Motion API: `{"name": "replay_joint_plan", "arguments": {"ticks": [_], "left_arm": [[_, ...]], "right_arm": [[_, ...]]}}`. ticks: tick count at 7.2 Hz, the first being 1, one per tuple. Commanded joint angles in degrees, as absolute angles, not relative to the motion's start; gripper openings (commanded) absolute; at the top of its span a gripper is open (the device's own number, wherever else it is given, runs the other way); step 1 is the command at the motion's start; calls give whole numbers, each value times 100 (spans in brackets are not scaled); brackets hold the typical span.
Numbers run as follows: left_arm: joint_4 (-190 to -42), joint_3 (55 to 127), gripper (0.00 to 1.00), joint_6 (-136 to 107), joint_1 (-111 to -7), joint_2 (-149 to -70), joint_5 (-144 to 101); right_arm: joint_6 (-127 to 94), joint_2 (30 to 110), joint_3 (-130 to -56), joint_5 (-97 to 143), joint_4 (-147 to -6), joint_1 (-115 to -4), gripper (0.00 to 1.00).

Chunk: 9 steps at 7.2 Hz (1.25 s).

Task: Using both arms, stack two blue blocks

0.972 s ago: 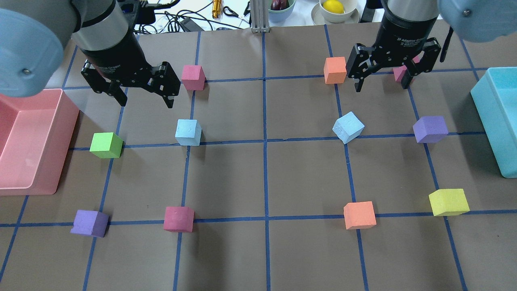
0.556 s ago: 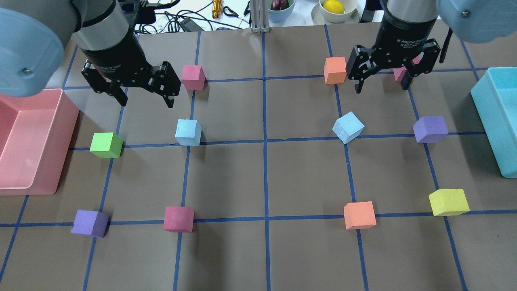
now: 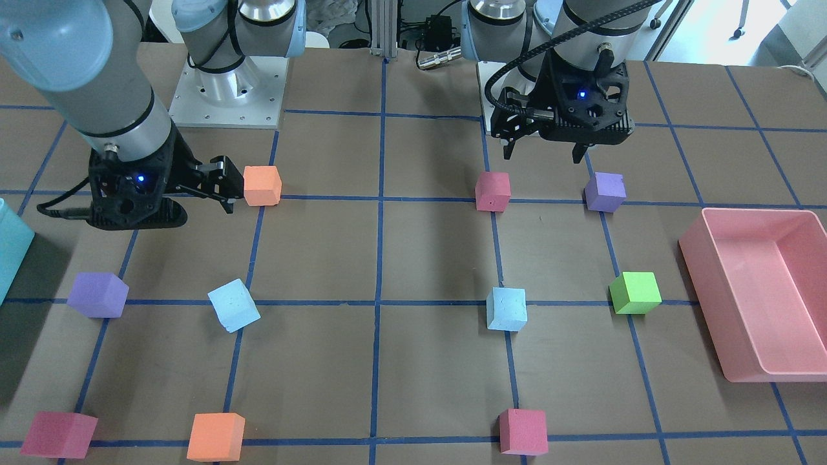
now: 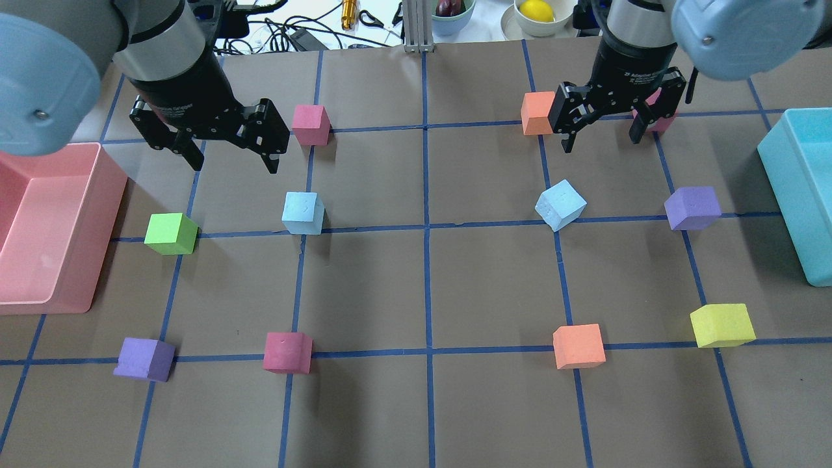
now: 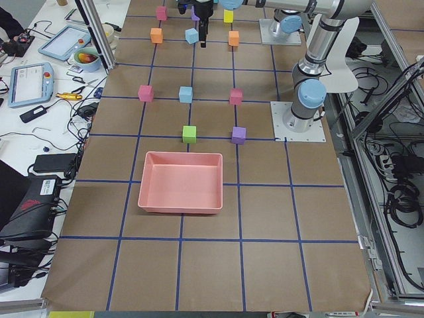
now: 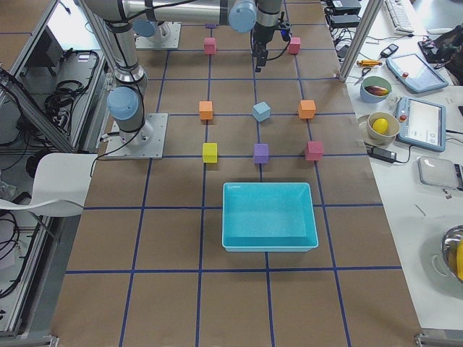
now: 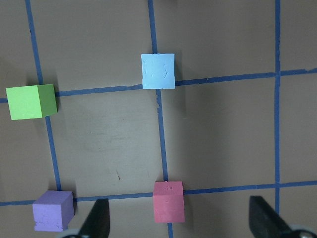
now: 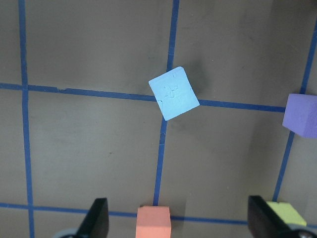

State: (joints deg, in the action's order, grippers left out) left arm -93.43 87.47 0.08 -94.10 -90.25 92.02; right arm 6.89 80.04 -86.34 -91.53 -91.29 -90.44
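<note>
Fingers of left arm (image 4: 270, 153) wide apart, empty, right fingers (image 4: 569, 133) likewise under "2F Adaptive" lettering (image 4: 640, 77), blue blocks (image 4: 303, 213) (image 4: 560, 205) separate.

pink cube (image 4: 662, 121) partly behind right pincer (image 4: 601, 140)

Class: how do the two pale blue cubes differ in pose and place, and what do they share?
The left blue cube sits square to the tape grid; the right blue cube is turned askew to it. A green cube flanks the left blue cube; a purple cube flanks the right blue cube. Both are pale blue, same size, ungrasped.
</note>
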Motion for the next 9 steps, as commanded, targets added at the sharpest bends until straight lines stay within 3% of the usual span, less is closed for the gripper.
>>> {"name": "replay_joint_plan", "arguments": {"ticks": [1,4,9], "left_arm": [[-9351,8763,100,17,-9404,-9018,9202],[-9369,8798,100,18,-9396,-8983,9211],[-9343,8798,100,18,-9396,-9009,9211]], "right_arm": [[1481,7823,-9452,-9193,-10399,-9009,100],[2554,7455,-10729,-9220,-12369,-9009,100],[2672,6988,-10696,-9220,-12796,-9009,100]]}}
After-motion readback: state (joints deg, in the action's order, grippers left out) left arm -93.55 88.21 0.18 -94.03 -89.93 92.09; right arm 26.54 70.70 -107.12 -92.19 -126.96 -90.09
